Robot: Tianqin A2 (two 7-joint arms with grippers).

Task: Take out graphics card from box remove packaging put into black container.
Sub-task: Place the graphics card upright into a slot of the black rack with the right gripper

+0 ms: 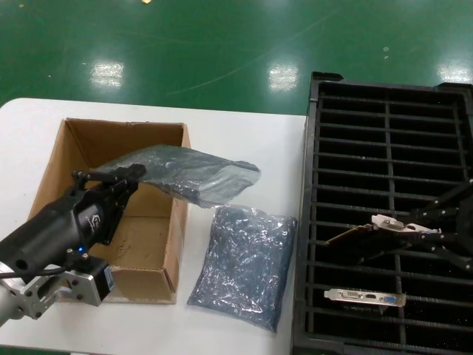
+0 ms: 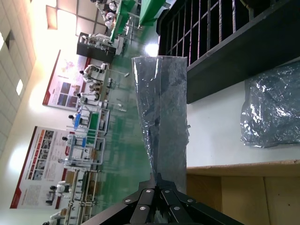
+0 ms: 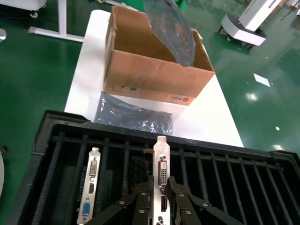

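Graphics card (image 3: pixel 161 178): rigid, fragile, I hold its bracket end | right gripper (image 3: pixel 161 199) pinching it over black container (image 1: pixel 310 222) | left gripper (image 2: pixel 157 185) pinching limp packaging (image 1: pixel 188 171).

Head view: high, facing forward and down over the white worktop (image 1: pixel 251 140), taking in the box (image 1: pixel 118 214) and the black container (image 1: pixel 392 207) together. Left wrist view: close behind the left gripper (image 2: pixel 157 180), facing across the box rim toward the container (image 2: pixel 220 51) and the hall beyond. Right wrist view: close above the container (image 3: pixel 140 154), facing back toward the box (image 3: pixel 150 70). All three views share the box and container.
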